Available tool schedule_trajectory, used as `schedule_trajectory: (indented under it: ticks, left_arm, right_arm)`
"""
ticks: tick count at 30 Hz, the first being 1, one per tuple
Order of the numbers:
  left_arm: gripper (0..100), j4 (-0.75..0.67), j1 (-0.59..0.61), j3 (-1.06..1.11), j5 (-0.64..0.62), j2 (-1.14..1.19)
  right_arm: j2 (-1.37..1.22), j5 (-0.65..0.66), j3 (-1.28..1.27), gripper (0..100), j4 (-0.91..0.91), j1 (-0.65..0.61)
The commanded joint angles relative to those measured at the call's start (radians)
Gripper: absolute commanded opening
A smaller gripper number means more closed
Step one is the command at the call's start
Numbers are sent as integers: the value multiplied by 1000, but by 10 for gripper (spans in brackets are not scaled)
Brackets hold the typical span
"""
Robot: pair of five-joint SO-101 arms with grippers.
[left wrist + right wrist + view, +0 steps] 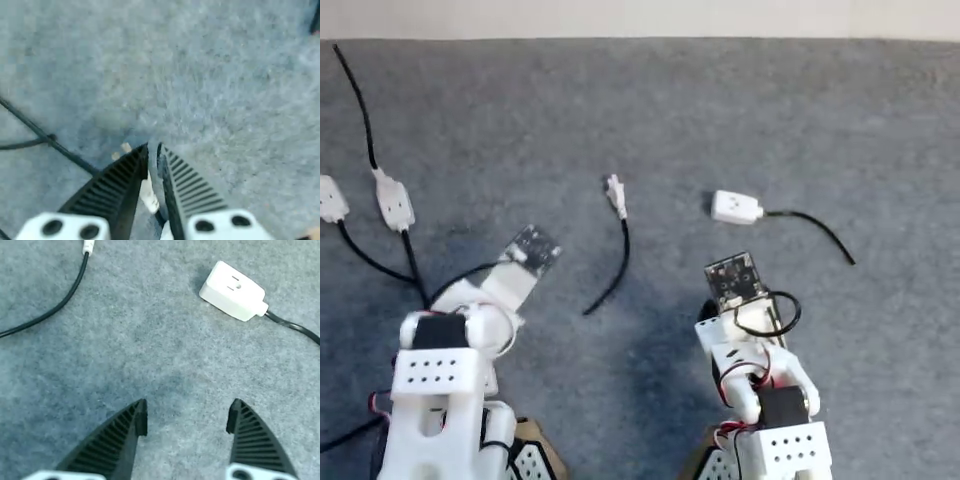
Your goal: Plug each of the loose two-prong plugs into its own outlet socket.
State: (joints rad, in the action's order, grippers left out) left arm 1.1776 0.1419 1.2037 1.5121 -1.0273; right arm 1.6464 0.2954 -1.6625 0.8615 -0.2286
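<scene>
A two-prong plug (148, 195) lies beneath the left gripper (152, 148) toward the carpet's (670, 120) left edge; the right gripper (187, 417) is spread near an outlet socket (232, 290).

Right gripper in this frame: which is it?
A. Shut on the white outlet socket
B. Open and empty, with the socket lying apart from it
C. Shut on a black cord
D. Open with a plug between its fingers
B: the right wrist view shows the right gripper open with only bare carpet between its fingertips, and the white outlet socket lying apart from it.
</scene>
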Motion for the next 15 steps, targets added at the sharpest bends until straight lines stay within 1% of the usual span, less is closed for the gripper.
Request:
schedule_trajectory:
  ticks: [1, 2, 4, 5, 7, 9, 11, 13, 15]
  left_arm:
    - [48, 89, -82, -136, -66, -12]
    - [48, 109, -102, -153, -87, -10]
    - [52, 103, -124, -156, -127, -10]
    - [58, 84, -116, -151, -141, -8]
    - [95, 40, -59, -113, -146, -4]
    - [168, 25, 16, -73, -97, 19]
    - [226, 61, 85, -62, -25, 51]
    - [234, 140, 163, -85, 91, 77]
    - [234, 247, 228, -130, 213, 102]
  right_arm:
    - [10, 14, -31, 253, -24, -10]
    - [10, 14, -31, 253, -24, -10]
    - [10, 14, -31, 253, -24, -10]
    - [10, 14, -31, 253, -24, -10]
    - [10, 14, -31, 253, -24, -10]
    - [10, 14, -31, 253, -24, -10]
    - [10, 14, -31, 253, -24, -10]
    - [10, 14, -31, 253, -24, -10]
    - [10, 14, -31, 253, -24, -10]
